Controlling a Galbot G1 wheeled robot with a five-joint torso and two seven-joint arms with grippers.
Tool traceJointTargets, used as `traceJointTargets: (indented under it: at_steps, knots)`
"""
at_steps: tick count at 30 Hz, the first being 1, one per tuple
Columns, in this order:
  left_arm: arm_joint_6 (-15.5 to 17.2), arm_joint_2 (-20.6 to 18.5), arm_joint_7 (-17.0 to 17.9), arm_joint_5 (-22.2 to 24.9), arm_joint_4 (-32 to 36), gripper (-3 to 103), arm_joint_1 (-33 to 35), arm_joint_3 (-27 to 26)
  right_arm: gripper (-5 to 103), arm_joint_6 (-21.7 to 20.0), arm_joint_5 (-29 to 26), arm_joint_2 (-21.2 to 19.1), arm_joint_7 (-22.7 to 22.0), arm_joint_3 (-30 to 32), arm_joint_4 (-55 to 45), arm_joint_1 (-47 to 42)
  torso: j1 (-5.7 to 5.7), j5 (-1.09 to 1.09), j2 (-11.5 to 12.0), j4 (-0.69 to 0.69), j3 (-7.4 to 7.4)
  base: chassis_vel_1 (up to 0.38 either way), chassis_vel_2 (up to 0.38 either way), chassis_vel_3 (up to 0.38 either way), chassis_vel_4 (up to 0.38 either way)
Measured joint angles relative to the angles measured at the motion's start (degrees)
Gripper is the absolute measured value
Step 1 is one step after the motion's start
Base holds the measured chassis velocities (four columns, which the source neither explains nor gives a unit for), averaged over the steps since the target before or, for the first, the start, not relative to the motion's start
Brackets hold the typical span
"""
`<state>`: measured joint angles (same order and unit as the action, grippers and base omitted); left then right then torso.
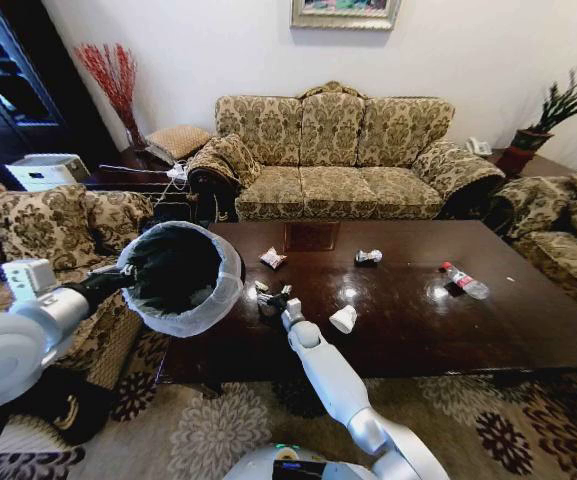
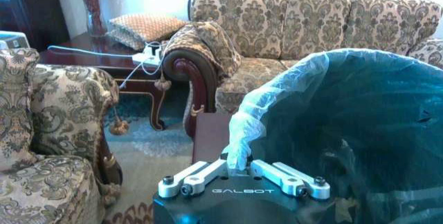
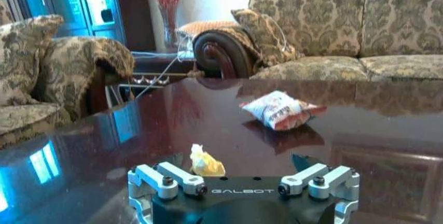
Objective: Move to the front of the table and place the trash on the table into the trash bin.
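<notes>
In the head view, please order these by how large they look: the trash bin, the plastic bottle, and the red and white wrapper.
1. The trash bin, by far the largest; it is held up nearer the camera, which enlarges it.
2. The plastic bottle.
3. The red and white wrapper, only about half as long as the bottle.

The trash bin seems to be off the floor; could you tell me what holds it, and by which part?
The left gripper holds the trash bin by its liner-covered rim.
</notes>
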<state>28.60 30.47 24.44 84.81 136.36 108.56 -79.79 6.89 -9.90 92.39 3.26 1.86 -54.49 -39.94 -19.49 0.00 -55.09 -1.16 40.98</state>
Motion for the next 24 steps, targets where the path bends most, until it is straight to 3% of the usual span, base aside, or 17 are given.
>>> traceJointTargets:
  at_steps: [11, 14, 16, 19, 22, 24]
  knots:
    - [-0.3, 0.4, -0.4, -0.1, 0.0, 0, -0.4, 1.0, 100, 1.1, -0.6, -0.1, 2.5, -0.7, 2.2, 2.1, -0.01, 0.0, 0.0, 0.0, 0.0, 0.0, 0.0, 0.0, 0.0]
    - [-0.9, 0.4, -0.4, -0.1, 0.1, 0, -1.3, 1.8, 101, -0.3, -0.7, -0.2, 3.0, -0.8, 2.6, 2.6, -0.02, 0.0, 0.0, 0.0, 0.0, 0.0, 0.0, 0.0, 0.0]
    - [-1.2, 0.4, -0.3, -0.1, 0.4, 0, -2.1, 2.7, 98, -0.7, -0.9, -0.2, 3.8, -1.0, 3.2, 2.7, -0.02, 0.01, 0.0, 0.0, 0.0, 0.0, 0.0, 0.0, 0.0]
    - [-1.3, 0.2, -0.3, -0.5, 0.5, 0, -2.5, 3.4, 83, 0.2, -0.5, -0.2, 5.1, -0.8, 5.2, 2.7, -0.02, 0.0, 0.0, 0.01, 0.0, 0.0, 0.0, 0.0, 0.0]
    - [-1.3, 0.3, -0.5, -0.9, 0.4, 0, -2.5, 3.5, 77, 1.3, -0.5, -0.2, 5.8, -0.6, 6.0, 2.8, -0.01, 0.0, 0.0, 0.01, 0.0, 0.0, 0.0, 0.0, 0.0]
    - [-1.3, 0.5, -0.7, -1.1, 0.3, 0, -2.4, 3.4, 66, 2.4, -0.4, -0.2, 6.4, -0.5, 6.8, 3.0, -0.01, 0.0, 0.0, 0.01, 0.0, 0.0, 0.0, 0.0, 0.0]
